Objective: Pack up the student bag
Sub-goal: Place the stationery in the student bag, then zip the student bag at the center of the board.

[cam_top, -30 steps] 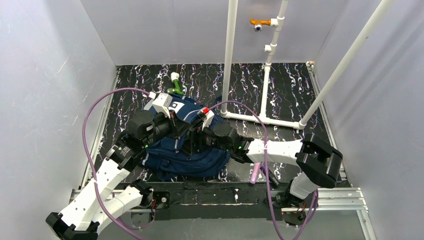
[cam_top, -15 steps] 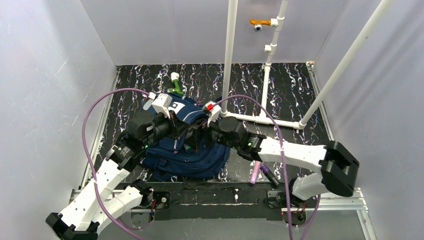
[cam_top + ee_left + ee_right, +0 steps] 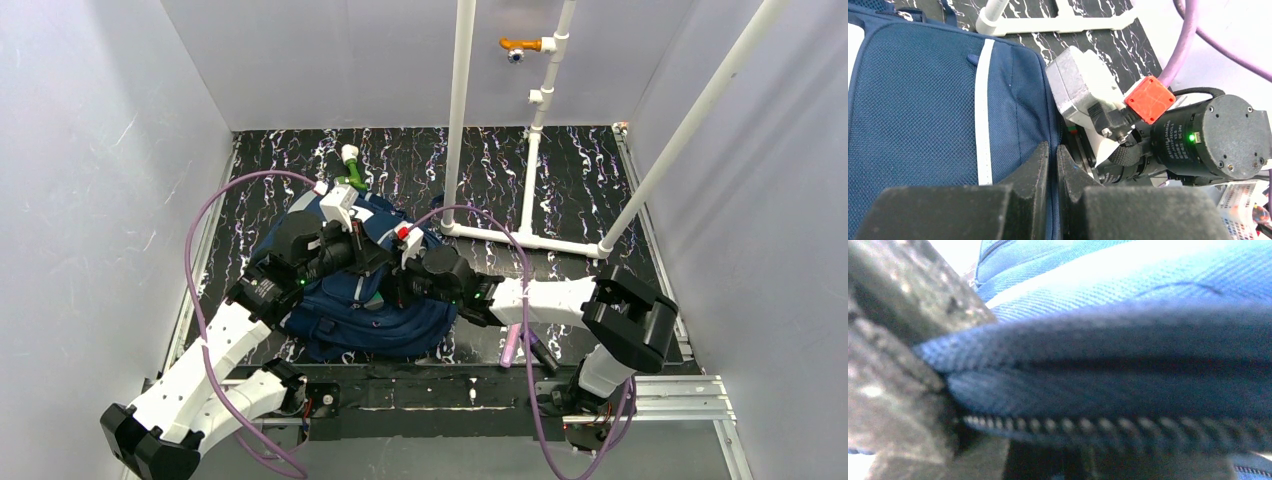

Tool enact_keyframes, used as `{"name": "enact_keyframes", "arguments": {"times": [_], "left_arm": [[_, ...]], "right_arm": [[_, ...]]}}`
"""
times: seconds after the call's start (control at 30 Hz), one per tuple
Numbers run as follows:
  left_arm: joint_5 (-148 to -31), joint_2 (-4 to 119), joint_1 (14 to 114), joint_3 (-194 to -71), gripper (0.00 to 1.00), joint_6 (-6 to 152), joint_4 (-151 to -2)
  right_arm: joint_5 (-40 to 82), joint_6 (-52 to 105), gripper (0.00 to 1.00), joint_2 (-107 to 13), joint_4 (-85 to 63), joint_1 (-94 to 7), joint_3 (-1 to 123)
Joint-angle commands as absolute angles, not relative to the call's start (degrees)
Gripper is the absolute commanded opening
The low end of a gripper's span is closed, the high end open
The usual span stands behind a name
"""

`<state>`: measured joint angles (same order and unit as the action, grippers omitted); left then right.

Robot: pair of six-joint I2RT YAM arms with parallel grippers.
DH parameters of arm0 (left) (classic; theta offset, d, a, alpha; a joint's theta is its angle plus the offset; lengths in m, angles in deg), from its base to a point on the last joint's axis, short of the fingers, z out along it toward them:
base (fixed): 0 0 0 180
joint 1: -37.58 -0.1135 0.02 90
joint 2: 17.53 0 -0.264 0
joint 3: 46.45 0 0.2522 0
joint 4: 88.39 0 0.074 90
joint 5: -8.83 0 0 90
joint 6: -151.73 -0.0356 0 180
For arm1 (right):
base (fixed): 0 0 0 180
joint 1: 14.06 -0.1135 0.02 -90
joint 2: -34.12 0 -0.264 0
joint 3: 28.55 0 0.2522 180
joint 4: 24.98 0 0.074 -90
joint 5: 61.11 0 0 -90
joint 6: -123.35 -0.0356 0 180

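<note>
The student bag (image 3: 372, 312), navy blue with white stripes, lies on the dark marbled table in front of both arms. My left gripper (image 3: 1053, 162) is shut on a fold of its fabric (image 3: 923, 110) at the bag's right edge. From above, that gripper (image 3: 372, 258) is over the bag's upper middle. My right gripper (image 3: 393, 284) meets it from the right. In the right wrist view a navy flap with zipper teeth (image 3: 1108, 427) fills the frame, pinched at the left between blurred grey fingers (image 3: 890, 375).
A green-and-white pipe fitting lies just behind the bag. A pink pen (image 3: 511, 347) and a dark purple one (image 3: 541, 352) lie by the near edge, right of the bag. A white pipe frame (image 3: 457, 120) stands at the back, its base (image 3: 520, 239) on the table.
The right arm reached forward, then drew back, and its jaws closed on the bag's zipper edge. The left arm shifted right and away, still holding the fabric.
</note>
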<state>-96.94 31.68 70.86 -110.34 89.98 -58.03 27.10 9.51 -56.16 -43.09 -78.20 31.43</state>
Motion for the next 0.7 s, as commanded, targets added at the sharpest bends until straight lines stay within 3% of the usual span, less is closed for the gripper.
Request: {"name": "enact_keyframes", "arguments": {"times": [0.0, 0.07, 0.23, 0.33, 0.43, 0.6, 0.67], "left_arm": [[-101.20, 30.23, 71.50, -111.95, 0.00, 93.68, -63.14], [-100.99, 30.49, 71.43, -111.72, 0.00, 94.12, -62.25], [-99.15, 29.43, 71.42, -111.79, 0.00, 93.03, -60.14], [-98.49, 28.73, 71.42, -111.50, 0.00, 92.68, -59.63], [-98.81, 28.66, 71.42, -111.30, 0.00, 92.86, -59.51], [-98.55, 28.95, 71.43, -111.77, 0.00, 94.07, -59.03], [-98.05, 29.54, 71.42, -112.41, 0.00, 94.44, -57.48]], "right_arm": [[21.17, 7.86, 0.19, -57.31, -54.17, -78.75, 35.85], [23.12, 6.74, 0.25, -56.87, -55.00, -78.75, 34.80], [28.43, 7.79, 0.51, -52.53, -43.45, -78.75, 34.92], [32.52, 10.38, 0.58, -47.95, -32.07, -78.75, 36.44], [32.98, 11.61, 0.58, -45.74, -29.66, -78.66, 35.47], [29.38, 11.04, 0.37, -45.08, -31.83, -78.66, 33.75], [27.13, 10.29, 0.37, -44.84, -31.94, -78.75, 33.39]]}}
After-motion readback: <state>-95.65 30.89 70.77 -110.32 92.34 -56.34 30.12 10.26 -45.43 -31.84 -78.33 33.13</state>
